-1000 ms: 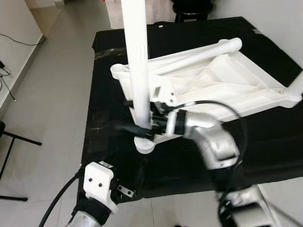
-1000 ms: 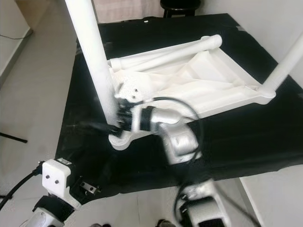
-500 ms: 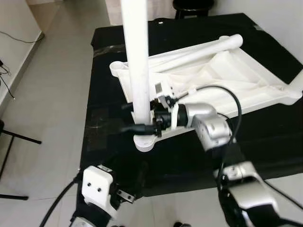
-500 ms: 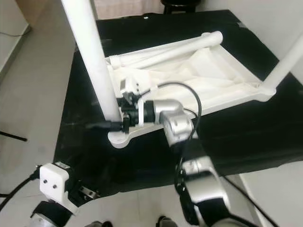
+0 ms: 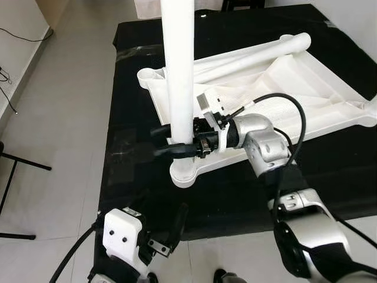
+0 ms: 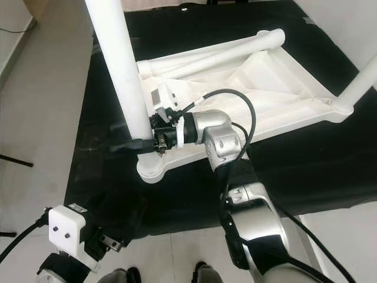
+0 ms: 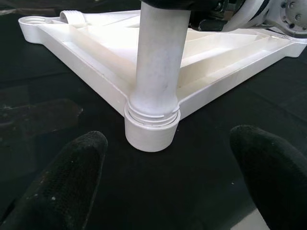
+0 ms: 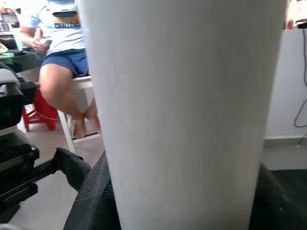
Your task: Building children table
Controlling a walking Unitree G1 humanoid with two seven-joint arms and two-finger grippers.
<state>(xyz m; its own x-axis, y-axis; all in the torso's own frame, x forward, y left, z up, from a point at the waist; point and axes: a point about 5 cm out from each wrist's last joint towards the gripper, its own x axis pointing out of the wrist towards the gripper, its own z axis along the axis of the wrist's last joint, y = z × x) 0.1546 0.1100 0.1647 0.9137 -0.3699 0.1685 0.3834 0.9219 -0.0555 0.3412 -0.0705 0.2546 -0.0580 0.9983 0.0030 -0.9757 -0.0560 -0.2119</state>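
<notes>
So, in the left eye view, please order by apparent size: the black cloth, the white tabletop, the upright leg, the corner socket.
1. black cloth
2. white tabletop
3. upright leg, though nearness to the camera enlarges it
4. corner socket

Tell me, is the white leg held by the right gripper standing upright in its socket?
Upright. The leg rises from the corner socket of the tabletop, with the right gripper clamped around it.

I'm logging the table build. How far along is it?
Done: one leg stands at the tabletop's near right corner. In hand: the right claw is shut on the near leg, upright in its corner socket with threads showing. Left: two legs lie loose on the tabletop. The left claw is open, low.
</notes>
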